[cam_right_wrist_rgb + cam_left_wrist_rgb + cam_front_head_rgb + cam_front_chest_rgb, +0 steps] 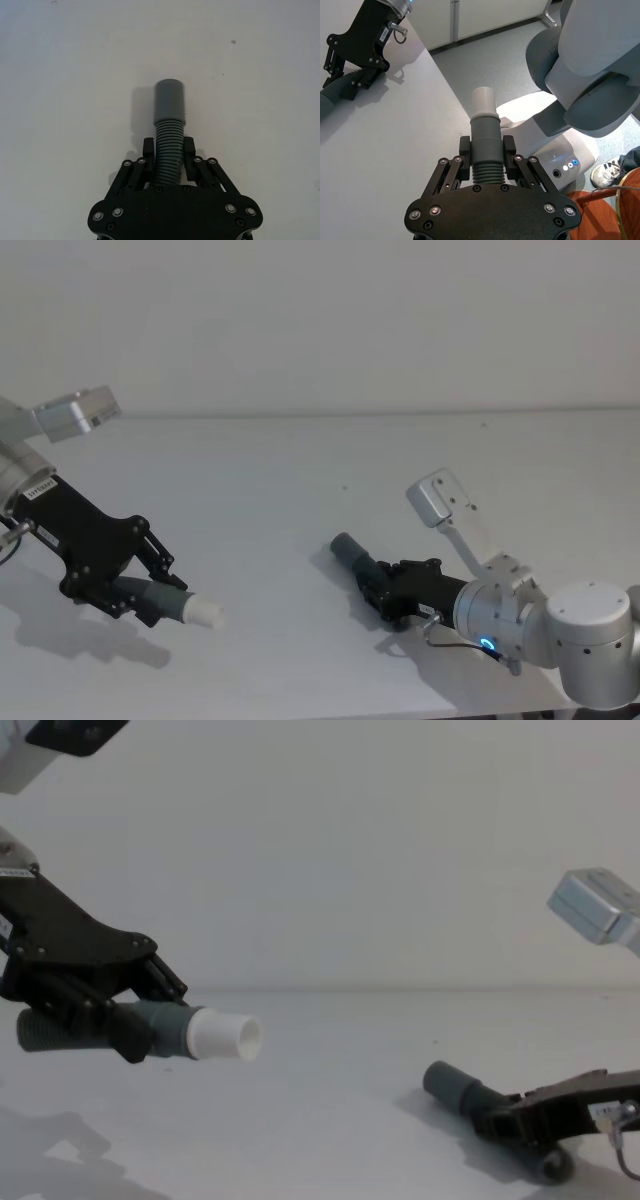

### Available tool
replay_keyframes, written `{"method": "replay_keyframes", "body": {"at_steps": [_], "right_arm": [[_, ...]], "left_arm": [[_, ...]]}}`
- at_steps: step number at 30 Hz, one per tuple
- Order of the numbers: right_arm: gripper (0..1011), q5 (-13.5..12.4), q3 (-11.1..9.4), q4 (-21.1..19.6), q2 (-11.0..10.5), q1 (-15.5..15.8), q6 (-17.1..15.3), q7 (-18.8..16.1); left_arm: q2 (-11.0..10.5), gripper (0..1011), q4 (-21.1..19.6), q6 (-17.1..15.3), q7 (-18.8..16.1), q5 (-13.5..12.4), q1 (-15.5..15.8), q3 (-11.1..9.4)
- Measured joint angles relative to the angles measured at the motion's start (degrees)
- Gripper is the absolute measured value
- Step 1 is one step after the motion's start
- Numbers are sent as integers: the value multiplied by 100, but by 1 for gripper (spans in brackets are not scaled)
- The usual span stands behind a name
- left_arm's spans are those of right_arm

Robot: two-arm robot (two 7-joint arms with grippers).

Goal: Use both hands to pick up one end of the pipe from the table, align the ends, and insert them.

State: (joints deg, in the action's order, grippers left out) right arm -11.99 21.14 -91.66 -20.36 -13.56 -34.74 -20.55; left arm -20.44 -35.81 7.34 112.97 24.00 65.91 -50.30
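Currently: pipe in two pieces, one in each of my hands, ends well apart.
My left hand (486, 152) is clamped on the smooth grey collar of the white-tipped piece (165, 1028), clear above the bench (300, 470) near its left edge. My right hand (169, 150) is clamped on the cuffed piece (167, 135), low by the near right corner. I judge both pieces light, with bendy but grippy ribs. The white tip (222, 1036) and grey cuff (169, 100) look stiff and smooth, so I would hold each piece just behind its end.

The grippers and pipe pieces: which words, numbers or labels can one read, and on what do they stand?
A white label on the left gripper: too small to read.
A second white label on the right gripper: too small to read.
White-tipped pipe piece, grey-cuffed pipe piece: no text.
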Motion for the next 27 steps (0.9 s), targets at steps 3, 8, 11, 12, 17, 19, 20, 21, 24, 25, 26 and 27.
{"method": "replay_keyframes", "body": {"at_steps": [3,8,11,12,17,19,20,21,24,25,26,27], "right_arm": [[275,-17,-8,0,-9,7,14,5],[229,-23,-12,0,-42,27,102,11],[226,-21,-12,1,-61,36,163,12],[226,-17,-10,5,-80,40,223,11],[224,20,11,19,-151,43,471,-31],[224,45,26,28,-194,33,629,-75],[224,50,31,31,-209,29,663,-85],[224,68,43,36,-248,16,797,-126],[224,99,67,47,-332,-14,1046,-215],[223,107,74,50,-351,-23,1103,-239],[223,116,80,52,-373,-32,1167,-265],[223,128,91,55,-415,-51,1295,-316]], "left_arm": [[0,353,0,0,0,0,0,0],[0,353,0,0,0,0,0,0],[0,353,0,0,0,0,0,0],[0,353,0,0,0,0,0,0],[0,353,0,0,0,0,0,0],[0,353,0,0,0,0,0,0],[0,353,0,0,0,0,0,0],[0,353,0,0,0,0,0,0],[0,353,0,0,0,0,0,0],[0,353,0,0,0,0,0,0],[1,353,0,0,0,0,0,0],[0,353,0,0,0,0,0,0]]}}
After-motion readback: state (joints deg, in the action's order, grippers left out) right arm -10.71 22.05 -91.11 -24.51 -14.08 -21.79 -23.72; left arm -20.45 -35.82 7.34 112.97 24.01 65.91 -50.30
